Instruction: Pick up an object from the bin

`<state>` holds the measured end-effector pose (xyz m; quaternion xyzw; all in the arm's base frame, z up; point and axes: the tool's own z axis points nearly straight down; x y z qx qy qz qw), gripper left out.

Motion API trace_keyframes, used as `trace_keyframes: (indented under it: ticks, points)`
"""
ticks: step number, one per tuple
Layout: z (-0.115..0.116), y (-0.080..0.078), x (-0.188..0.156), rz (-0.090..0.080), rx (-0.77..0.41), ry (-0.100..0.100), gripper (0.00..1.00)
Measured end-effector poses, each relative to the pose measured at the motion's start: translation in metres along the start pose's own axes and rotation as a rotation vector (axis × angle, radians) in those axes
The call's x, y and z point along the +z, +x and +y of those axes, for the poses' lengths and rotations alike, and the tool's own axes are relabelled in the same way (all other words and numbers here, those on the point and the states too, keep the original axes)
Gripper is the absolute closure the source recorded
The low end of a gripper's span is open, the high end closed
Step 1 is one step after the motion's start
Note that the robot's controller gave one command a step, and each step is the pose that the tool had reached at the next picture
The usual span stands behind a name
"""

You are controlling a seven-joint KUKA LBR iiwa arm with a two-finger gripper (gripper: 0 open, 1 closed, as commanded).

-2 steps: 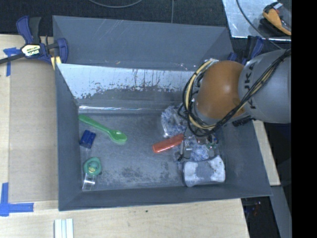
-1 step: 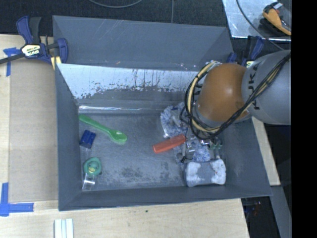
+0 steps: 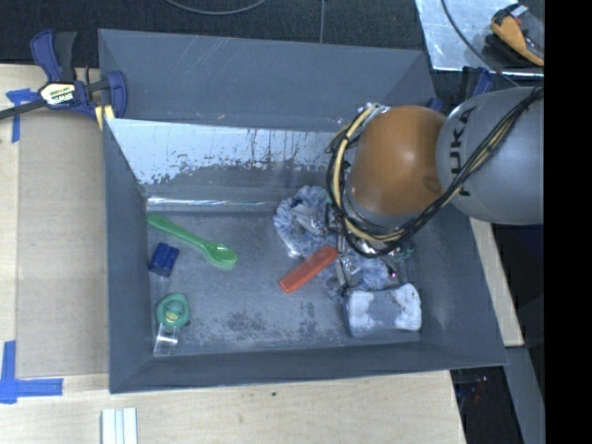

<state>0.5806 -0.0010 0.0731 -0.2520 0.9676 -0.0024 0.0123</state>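
Dim light, pale glare on bin (image 3: 231,146)

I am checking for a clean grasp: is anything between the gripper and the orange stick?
Nothing visible. The gripper is at the right end of the orange stick; a crumpled grey heap and a pale lump crowd close beside it.

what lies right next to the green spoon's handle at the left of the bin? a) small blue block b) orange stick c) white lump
a: the small blue block sits just below the handle of the green spoon; the orange stick and white lump lie far over on the right.
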Motion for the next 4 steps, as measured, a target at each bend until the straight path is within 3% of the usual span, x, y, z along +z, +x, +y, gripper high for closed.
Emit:
trace_keyframes:
  ticks: [1,2,3,4]
  points:
    - [-0.002,-0.005,0.001,-0.014,-0.194,0.007,0.00]
    - [-0.048,-0.019,-0.001,-0.010,-0.554,0.007,1.00]
    - [-0.048,-0.019,-0.001,-0.010,-0.554,0.006,1.00]
    - [-0.047,-0.017,-0.029,-0.006,-0.552,0.000,1.00]
